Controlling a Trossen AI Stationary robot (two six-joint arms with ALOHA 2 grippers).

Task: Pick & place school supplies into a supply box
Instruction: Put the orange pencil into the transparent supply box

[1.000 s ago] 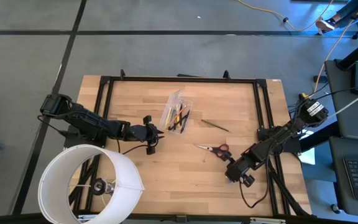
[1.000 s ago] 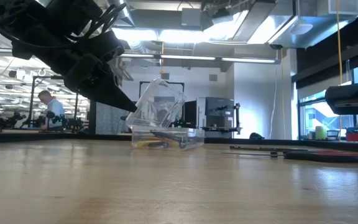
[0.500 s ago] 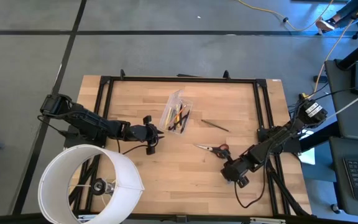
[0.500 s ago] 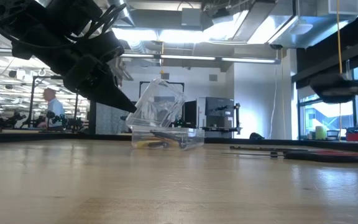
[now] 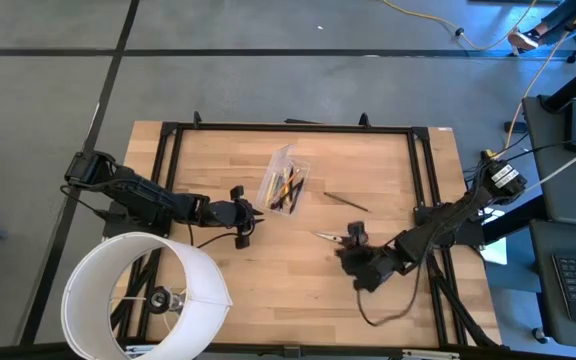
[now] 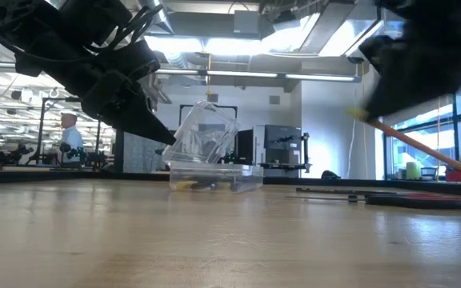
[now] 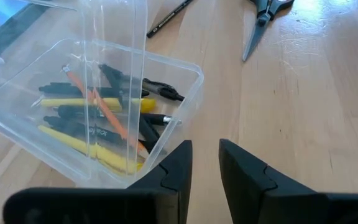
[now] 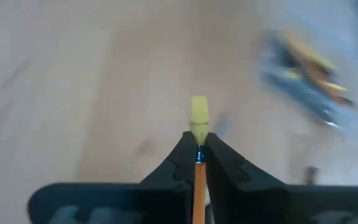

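The clear supply box rests on the table's middle with its lid up and several pens and pencils inside. My left gripper stands open just beside the box's corner, with nothing between its fingers. My right gripper hangs above the table right of centre, shut on an orange pencil. The red-handled scissors lie flat next to it. A black pen lies on the wood farther back. My right gripper pinches the orange pencil between its two fingers just behind the yellow eraser, which sticks out past the fingertips. The shaft runs back along the fingers. In the low view the pencil slants, lifted clear of the table.
A large white round cylinder stands at the table's near left corner. A black frame runs along the table's edges. Bare wood lies in front of the box and the scissors.
My right gripper has risen and gone toward the table's left, to beside the scissors, rolling and tipping as it went. It has stayed shut on the pencil, which now shows slanting high in the low view.
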